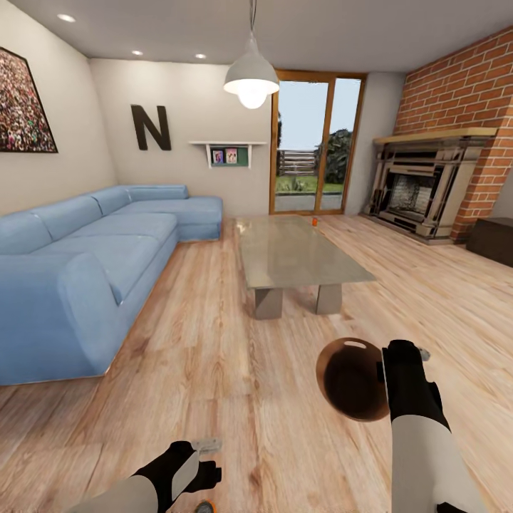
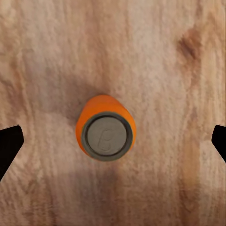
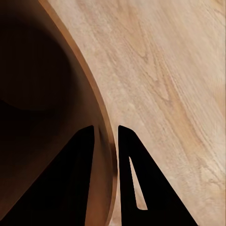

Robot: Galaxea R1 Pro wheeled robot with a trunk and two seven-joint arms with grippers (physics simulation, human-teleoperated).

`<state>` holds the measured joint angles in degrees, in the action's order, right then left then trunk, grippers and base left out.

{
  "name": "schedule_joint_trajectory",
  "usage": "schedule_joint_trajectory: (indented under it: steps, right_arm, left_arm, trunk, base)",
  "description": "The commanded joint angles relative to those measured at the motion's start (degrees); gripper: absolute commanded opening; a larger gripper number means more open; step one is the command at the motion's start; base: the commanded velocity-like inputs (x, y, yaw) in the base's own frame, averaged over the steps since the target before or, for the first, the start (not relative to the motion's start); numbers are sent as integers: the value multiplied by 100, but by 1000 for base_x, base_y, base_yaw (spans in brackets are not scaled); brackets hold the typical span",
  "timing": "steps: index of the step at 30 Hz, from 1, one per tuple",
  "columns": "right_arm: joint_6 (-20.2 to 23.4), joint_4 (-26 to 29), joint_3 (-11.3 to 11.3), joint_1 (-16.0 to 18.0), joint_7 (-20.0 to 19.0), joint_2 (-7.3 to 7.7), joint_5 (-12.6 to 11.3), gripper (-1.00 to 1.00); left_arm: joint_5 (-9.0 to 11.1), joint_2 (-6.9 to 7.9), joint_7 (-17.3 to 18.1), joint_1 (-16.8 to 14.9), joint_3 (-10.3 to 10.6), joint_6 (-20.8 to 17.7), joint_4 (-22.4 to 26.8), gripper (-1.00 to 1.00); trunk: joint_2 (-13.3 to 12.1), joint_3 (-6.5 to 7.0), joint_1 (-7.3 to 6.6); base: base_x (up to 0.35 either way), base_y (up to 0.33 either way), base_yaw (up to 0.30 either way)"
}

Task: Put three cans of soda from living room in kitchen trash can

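Observation:
An orange soda can stands upright on the wood floor, seen from straight above, its grey top facing the camera. My left gripper hangs over it, open, one dark fingertip far out on each side of the can. In the head view this can peeks out at the bottom edge below the left gripper. A second can stands at the far end of the glass coffee table. My right gripper is shut on the rim of the trash can, whose dark brown inside faces the head camera.
The light-blue corner sofa fills the left side. A brick fireplace and a dark box stand at the right. A pendant lamp hangs ahead, before the glass door. Wood floor lies between sofa and table.

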<state>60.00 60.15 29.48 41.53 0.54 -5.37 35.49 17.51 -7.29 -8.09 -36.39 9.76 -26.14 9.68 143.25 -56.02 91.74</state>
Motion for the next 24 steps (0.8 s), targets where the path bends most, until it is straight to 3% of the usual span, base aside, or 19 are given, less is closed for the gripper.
schedule_joint_trajectory:
  steps: [1, 16, 24]
  right_arm:
    - [0, 4, -4, 4, -10, 0, -25, -100]
    - [0, 4, -4, 4, -10, -8, -24, -100]
    - [0, 5, -7, 4, -10, -8, -24, -100]
  left_arm:
    - [-1, 0, 0, 0, 0, 3, 0, 100]
    - [-2, -6, 11, 0, 0, 78, 5, 100]
    - [2, 6, 17, 0, 7, 347, 7, 100]
  trunk:
    - [3, -22, 1]
    - [23, -354, 40]
    - [33, -531, 61]
  base:
    - [0, 0, 0]
    - [0, 0, 0]
    - [0, 0, 0]
